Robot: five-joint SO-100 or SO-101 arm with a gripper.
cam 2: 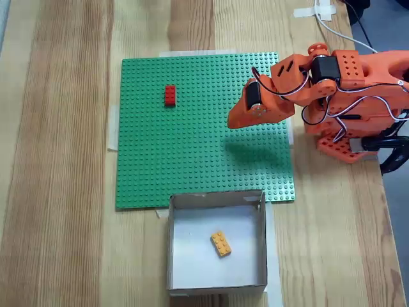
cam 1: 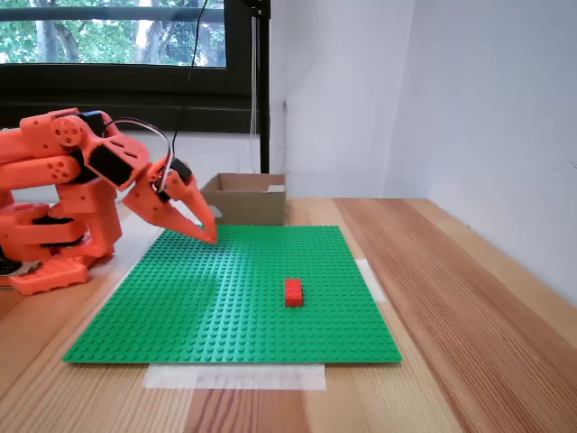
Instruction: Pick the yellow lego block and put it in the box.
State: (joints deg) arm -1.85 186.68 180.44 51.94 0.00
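1. The small yellow-orange rectangular plastic lego block (cam 2: 221,244) lies loose and slightly askew on the pale floor of the low brown cardboard box (cam 2: 217,199), in the top-down fixed view; judged from that, the delivery is done, with the block inside the walls and free of any grip

2. The orange two-finger gripper (cam 1: 209,236) hangs with its tips pointed down at the far-left part of the green studded plastic baseplate (cam 1: 243,298), just beside the box in the low fixed view; its fingers meet at a point and carry nothing, so the pincer reads as narrow and empty

3. The arm's folded pose over the plate, apart from the box, suggests it is clear of the drop-off; that is a judgement from how things lie

4. A small red lego brick (cam 1: 293,291) stands untouched on the baseplate, well apart from the gripper; it is no part of the job

5. The top-down view alone looks into the box and shows the block; the low side view gives the box's outer wall and the fingertips' height, close above the studs, which the top-down picture flattens under the gripper (cam 2: 233,121)
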